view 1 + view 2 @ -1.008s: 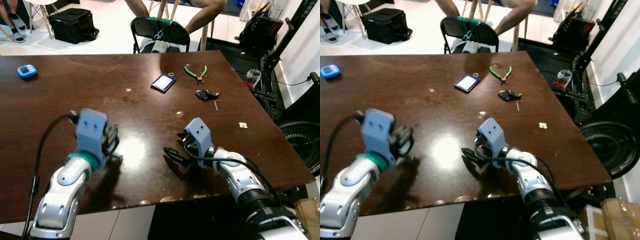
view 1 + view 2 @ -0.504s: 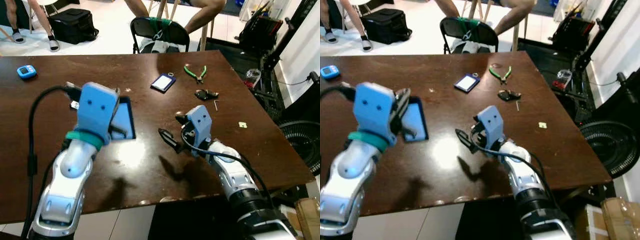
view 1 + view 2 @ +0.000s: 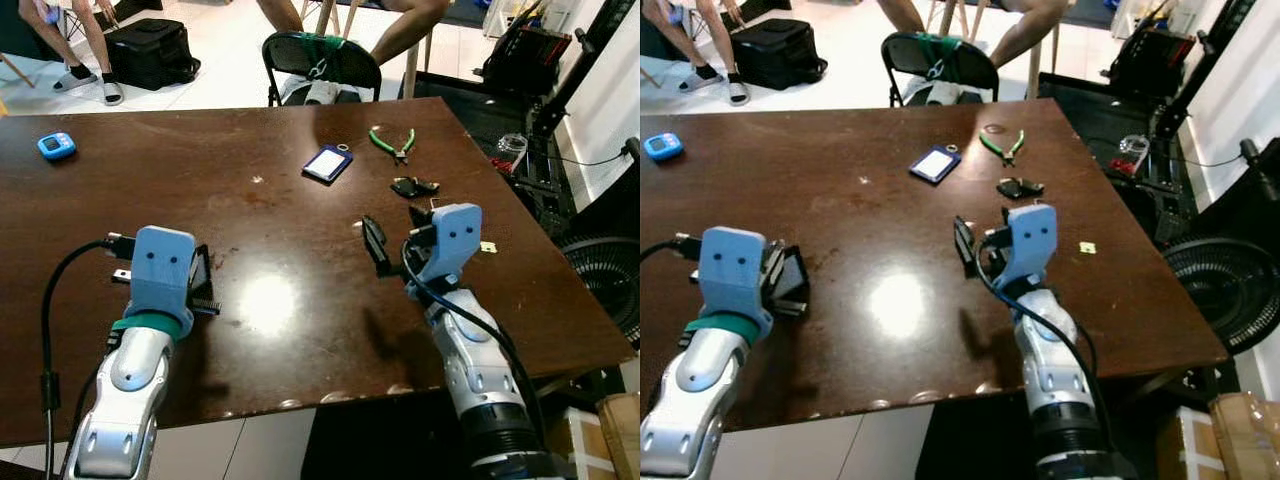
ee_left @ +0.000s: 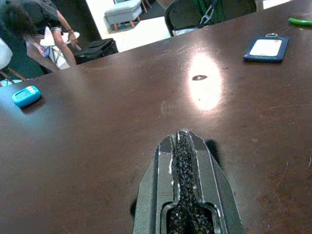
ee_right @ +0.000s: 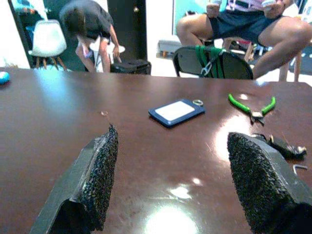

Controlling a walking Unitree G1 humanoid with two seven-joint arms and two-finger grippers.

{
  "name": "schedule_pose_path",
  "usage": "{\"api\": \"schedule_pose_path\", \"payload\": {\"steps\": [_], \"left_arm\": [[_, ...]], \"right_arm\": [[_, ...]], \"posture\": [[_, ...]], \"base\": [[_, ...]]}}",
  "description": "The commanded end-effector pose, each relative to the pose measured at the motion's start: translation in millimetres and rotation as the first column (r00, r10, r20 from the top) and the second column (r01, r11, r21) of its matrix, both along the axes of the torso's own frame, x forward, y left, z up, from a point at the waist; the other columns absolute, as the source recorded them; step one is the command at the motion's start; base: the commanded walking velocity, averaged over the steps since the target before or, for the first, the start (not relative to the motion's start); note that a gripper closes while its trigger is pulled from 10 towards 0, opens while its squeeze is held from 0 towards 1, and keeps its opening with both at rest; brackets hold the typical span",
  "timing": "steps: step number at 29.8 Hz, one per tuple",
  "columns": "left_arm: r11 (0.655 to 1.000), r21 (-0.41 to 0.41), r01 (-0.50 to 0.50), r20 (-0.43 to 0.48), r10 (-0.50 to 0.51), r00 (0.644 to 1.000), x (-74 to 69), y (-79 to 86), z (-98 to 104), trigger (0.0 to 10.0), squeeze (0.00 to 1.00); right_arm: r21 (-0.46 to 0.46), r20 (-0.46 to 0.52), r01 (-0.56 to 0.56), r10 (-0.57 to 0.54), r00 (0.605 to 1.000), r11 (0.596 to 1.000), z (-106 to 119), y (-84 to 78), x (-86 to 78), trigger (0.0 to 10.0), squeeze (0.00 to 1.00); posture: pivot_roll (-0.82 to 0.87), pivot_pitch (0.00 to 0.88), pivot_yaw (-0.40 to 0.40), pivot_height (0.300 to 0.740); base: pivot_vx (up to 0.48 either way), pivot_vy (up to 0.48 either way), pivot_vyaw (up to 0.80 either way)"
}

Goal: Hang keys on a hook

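Keys (image 3: 412,187) small and indistinct on table (image 3: 300,240) beside pliers (image 3: 390,146).

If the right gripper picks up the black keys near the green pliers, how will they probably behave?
The keys look like a small loose bunch, so they would probably dangle and shift. They lie flat on the glossy table, so they may slide when pushed. The right gripper has its jaws wide open.

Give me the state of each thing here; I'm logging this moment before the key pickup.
left gripper: fingers shut, holding a flat black object, over the table
right gripper: fingers open, empty
keys: lying on table, untouched
green pliers: lying flat
blue card holder: lying flat
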State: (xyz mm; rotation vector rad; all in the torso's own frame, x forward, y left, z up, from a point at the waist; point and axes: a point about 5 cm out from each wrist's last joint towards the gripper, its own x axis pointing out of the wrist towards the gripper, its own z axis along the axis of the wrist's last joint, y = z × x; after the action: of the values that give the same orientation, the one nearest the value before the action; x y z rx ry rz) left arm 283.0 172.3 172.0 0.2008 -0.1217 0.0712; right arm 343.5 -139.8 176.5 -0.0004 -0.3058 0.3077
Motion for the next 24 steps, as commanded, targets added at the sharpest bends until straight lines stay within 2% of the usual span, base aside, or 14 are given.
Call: {"api": "schedule_pose_path", "payload": {"steps": [1,6,24], "left_arm": [[1.0,-0.004,-0.012,-0.002,0.012,1.0,0.1,0.8,-3.0,10.0,0.0],[1.0,-0.004,-0.026,0.013,0.026,1.0,-0.5,0.5,-5.0,10.0,0.0],[0.999,-0.007,-0.034,0.022,0.034,0.999,1.5,-0.1,-8.4,10.0,0.0]], "right_arm": [[0.014,-0.002,-0.005,0.005,1.0,1.0,0.9,4.0,0.4,10.0,0.0],[0.011,-0.007,-0.017,0.017,1.0,1.0,2.6,12.3,3.3,10.0,0.0],[-0.017,-0.03,-0.007,0.007,1.0,1.0,-0.8,17.3,2.0,10.0,0.0]], "posture": [[-0.04,0.076,0.072,0.74],[-0.03,0.073,0.053,0.74],[-0.03,0.072,0.053,0.74]], "base": [[-0.259,0.0,0.0],[-0.292,0.0,0.0],[-0.347,0.0,0.0]]}}
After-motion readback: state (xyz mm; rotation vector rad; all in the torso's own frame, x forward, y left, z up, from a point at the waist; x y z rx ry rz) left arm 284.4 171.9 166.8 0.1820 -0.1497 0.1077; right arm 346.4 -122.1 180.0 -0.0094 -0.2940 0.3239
